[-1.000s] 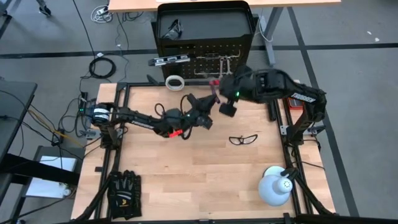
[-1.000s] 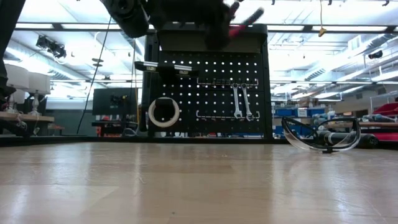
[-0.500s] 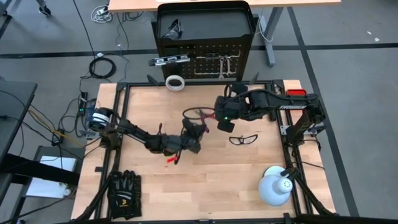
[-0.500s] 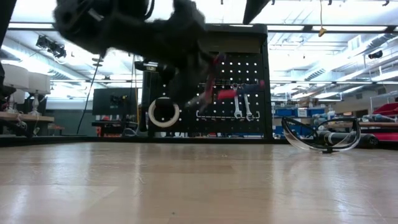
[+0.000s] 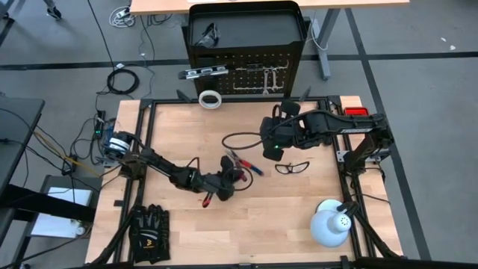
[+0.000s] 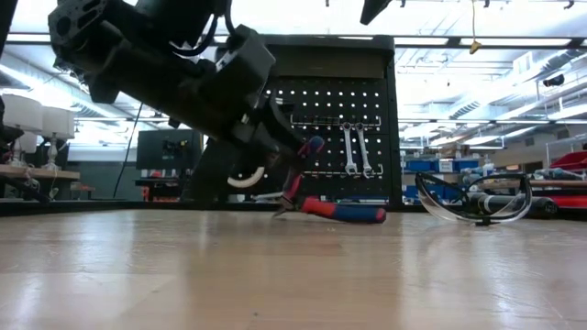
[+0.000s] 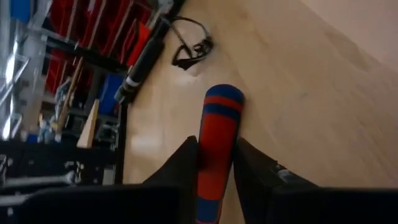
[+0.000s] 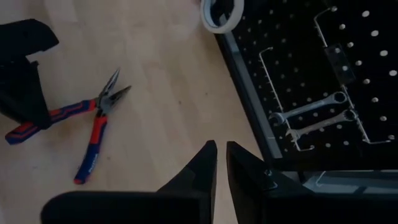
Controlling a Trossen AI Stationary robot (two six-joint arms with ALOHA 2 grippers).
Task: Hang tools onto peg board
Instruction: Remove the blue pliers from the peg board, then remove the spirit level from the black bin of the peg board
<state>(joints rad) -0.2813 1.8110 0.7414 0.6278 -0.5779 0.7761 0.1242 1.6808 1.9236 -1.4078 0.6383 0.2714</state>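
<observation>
The red-and-blue-handled pliers [image 5: 245, 165] sit mid-table, spread open. My left gripper [image 5: 233, 172] reaches in low from the left and is shut on one handle. My right gripper [image 5: 270, 149] hangs above the table between the pliers and the peg board [image 5: 246, 71], its fingers [image 8: 210, 155] nearly together with nothing in them. On the board hang the white tape roll [image 5: 210, 99], the dark level [image 5: 200, 72] and two silver wrenches [image 8: 311, 118]. Black-framed glasses [image 5: 291, 167] lie on the wood to the right of the pliers. My left gripper pinches one pliers handle [image 7: 214, 149] between its two fingers. They come from the table's left, slanting slightly down, roughly along the handle. The handle's blue-banded free end [image 7: 222, 99] sticks out past the fingertips. The nose [image 6: 280, 211] and the other handle [image 6: 347, 212] rest on the table.
A white dome lamp [image 5: 331, 225] stands at the near right corner and black gloves [image 5: 149, 232] lie at the near left. A small red box [image 5: 355, 112] sits at the far right edge. Another pair of glasses [image 5: 208, 33] lies in the board's top tray.
My left gripper has come down from in front of the peg board toward the table's near edge, rolling as it went, and carried the pliers along. Their nose and one handle now lie on the wood. My right gripper has drawn slightly back from the board and lower.
</observation>
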